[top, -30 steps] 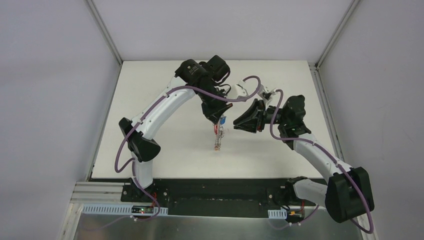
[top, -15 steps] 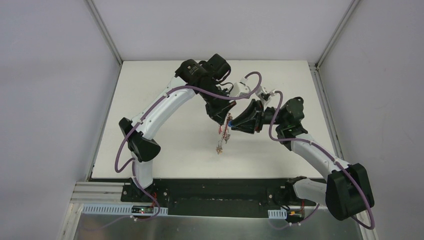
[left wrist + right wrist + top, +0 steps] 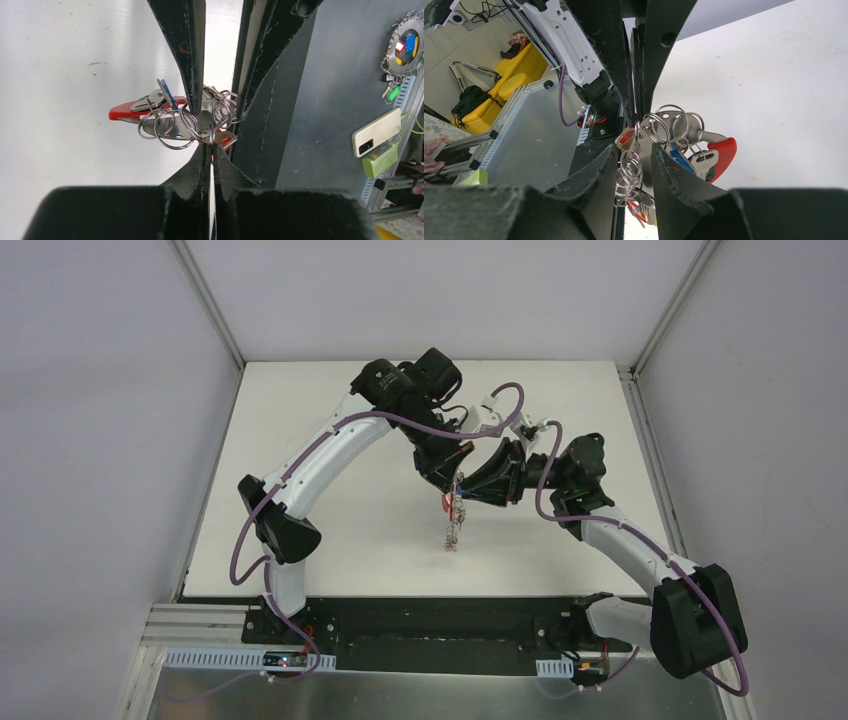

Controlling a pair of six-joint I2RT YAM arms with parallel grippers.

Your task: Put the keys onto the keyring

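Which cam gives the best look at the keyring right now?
Left wrist. The bunch of grey metal rings on a grey metal plate sits centre frame, each ring distinct. Right wrist shows it too, lower rings partly hidden. Top external shows only a tiny dangling cluster.

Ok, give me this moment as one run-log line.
left gripper: shut on keyring | right gripper: open, jaws astride the dangling rings | keyring: hanging from left gripper
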